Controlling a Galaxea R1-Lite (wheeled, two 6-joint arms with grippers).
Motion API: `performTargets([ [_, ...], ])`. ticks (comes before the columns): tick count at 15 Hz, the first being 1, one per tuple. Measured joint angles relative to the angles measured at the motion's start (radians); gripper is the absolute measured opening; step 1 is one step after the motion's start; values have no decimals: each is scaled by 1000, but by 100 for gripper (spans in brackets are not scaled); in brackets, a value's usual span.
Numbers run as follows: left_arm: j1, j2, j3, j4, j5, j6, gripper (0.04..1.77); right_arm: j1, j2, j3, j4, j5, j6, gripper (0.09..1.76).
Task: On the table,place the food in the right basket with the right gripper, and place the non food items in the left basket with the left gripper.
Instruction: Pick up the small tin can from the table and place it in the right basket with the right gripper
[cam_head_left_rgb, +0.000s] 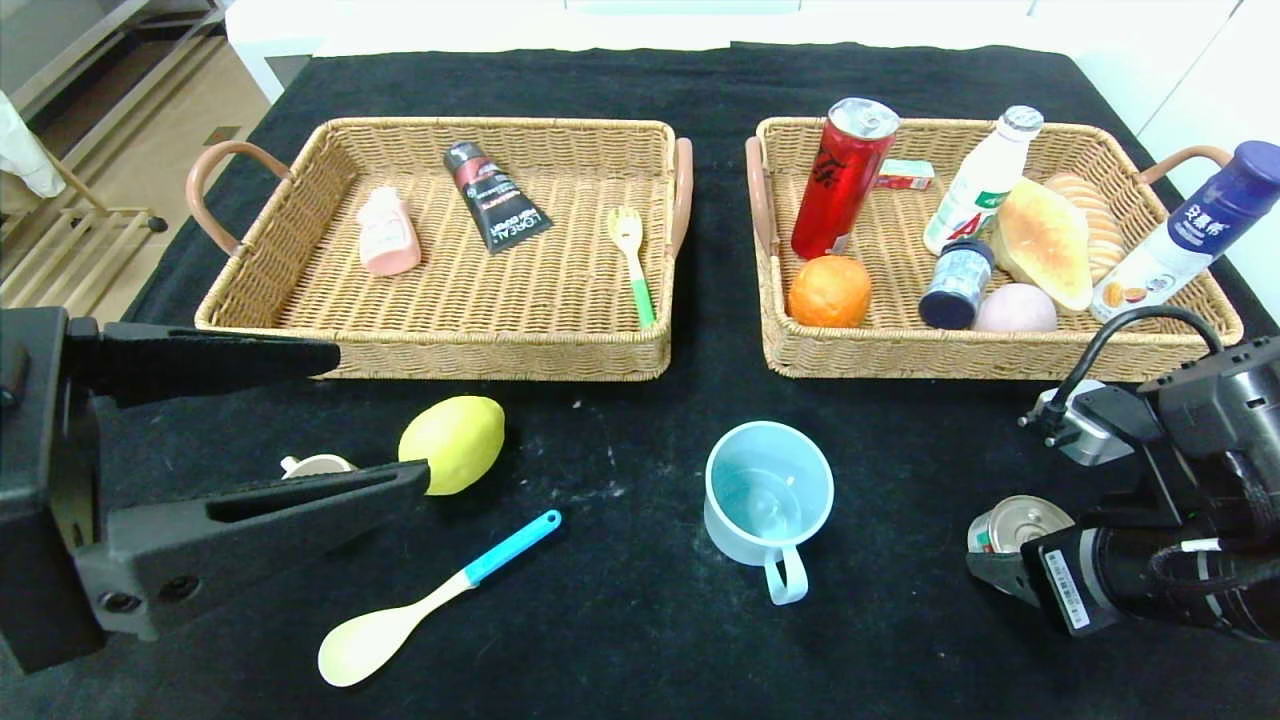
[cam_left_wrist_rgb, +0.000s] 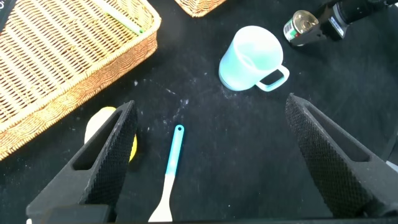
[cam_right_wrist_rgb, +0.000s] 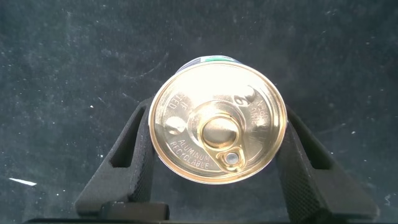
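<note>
Near the front right corner of the black table (cam_head_left_rgb: 620, 640), the right gripper (cam_right_wrist_rgb: 217, 146) stands closed around a small tin can (cam_head_left_rgb: 1017, 522), one finger on each side of its wall, as the right wrist view shows from straight above the pull-tab lid. The can stands upright on the cloth, so the sideways grip lets it be lifted without tipping. As tinned food, it belongs in the right basket (cam_head_left_rgb: 770, 300), which sits behind and slightly to the left of it, and already holds a red drink can (cam_head_left_rgb: 840, 180), an orange (cam_head_left_rgb: 829, 291), bread (cam_head_left_rgb: 1040, 245) and several bottles.

The left gripper (cam_head_left_rgb: 335, 415) hovers with its jaws fully spread and nothing between them, above the front left part of the table. Below it lie a yellow lemon (cam_head_left_rgb: 452, 444) and a spoon with a blue handle (cam_head_left_rgb: 430, 600); a small cream object (cam_head_left_rgb: 315, 465) shows partly behind one finger and cannot be identified. A pale blue mug (cam_head_left_rgb: 768, 500) stands upright between the two arms. The left basket (cam_head_left_rgb: 440, 350) holds a pink bottle (cam_head_left_rgb: 388, 232), a black tube (cam_head_left_rgb: 495, 195) and a fork (cam_head_left_rgb: 633, 262).

By type, the spoon and mug are probably for the left basket, while the lemon, though nearer the left arm, is food for the right one.
</note>
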Motion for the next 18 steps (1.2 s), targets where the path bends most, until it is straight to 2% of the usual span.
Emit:
performTargets([
  [5, 0, -1, 0, 0, 0, 0, 172, 0, -36, -8, -5, -2, -4, 116],
  [10, 0, -2, 0, 0, 0, 0, 172, 0, -68, -50, -76, 1, -13, 116],
  [18, 0, -3, 0, 0, 0, 1, 172, -18, -39, -284, -74, 1, -66, 116],
])
